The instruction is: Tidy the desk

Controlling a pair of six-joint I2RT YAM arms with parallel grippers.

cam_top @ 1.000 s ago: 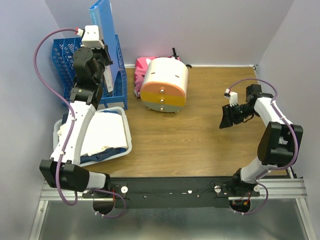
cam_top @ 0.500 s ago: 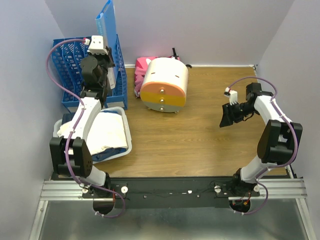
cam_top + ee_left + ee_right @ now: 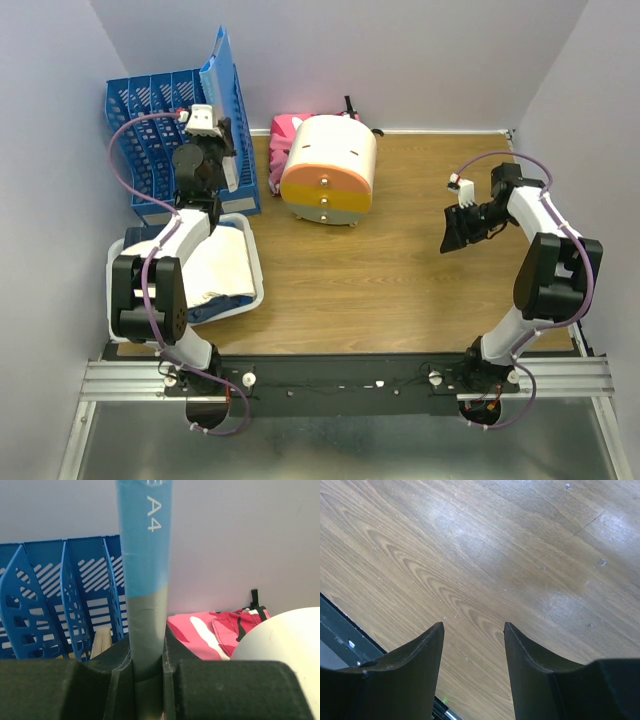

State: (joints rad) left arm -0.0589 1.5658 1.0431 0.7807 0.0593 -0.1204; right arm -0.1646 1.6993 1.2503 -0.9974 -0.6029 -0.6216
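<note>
The left pincer (image 3: 146, 656) gripped an upright blue folder (image 3: 145, 555) at the right edge of the blue file rack (image 3: 50, 595). The right pincer (image 3: 473, 627) hung half open and empty over the wooden surface (image 3: 470, 540), which lay between lavender walls (image 3: 420, 60).

left gripper (image 3: 147, 667) | lowering into the blue file rack (image 3: 150, 110) at its right end | blue folder (image 3: 145, 555) | travelling along, clamped, sinking lower into the rack's right end
</note>
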